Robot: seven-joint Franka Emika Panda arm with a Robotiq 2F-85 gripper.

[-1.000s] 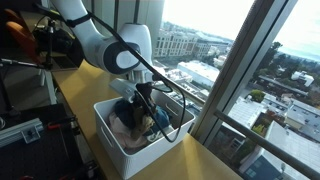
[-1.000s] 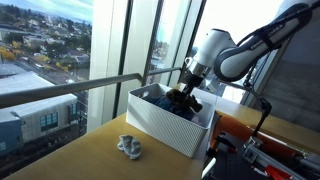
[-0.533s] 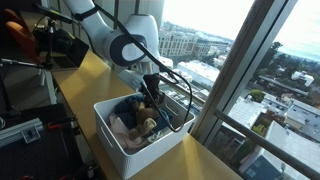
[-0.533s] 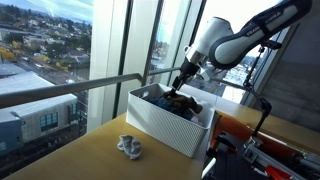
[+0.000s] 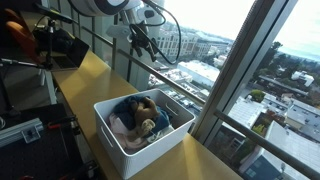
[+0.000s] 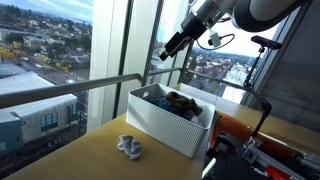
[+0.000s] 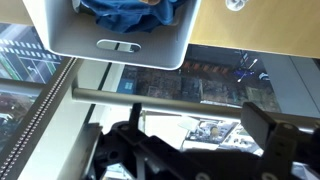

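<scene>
High over a window-side wooden counter (image 5: 92, 78), in an exterior view, the gripper (image 5: 143, 42) hangs well above a white bin (image 5: 118, 152), where a heap of clothes (image 5: 135, 115) lies piled to the rim.

Seen from the opposite side in an exterior view, the gripper (image 6: 166, 50) hovers against the skyline. The heap of clothes (image 6: 176, 100) sits in the white bin (image 6: 165, 128), and a crumpled scrap (image 6: 128, 147) lies apart on the counter.

From the wrist view, the gripper (image 7: 190, 150) has its jaws spread wide with nothing between them. Blue fabric from the heap of clothes (image 7: 130, 10) shows in the white bin (image 7: 110, 45), beyond the window rail (image 7: 150, 95).

The fabric looks soft, light and limp, and is likely best pinched at a raised fold on top.
</scene>
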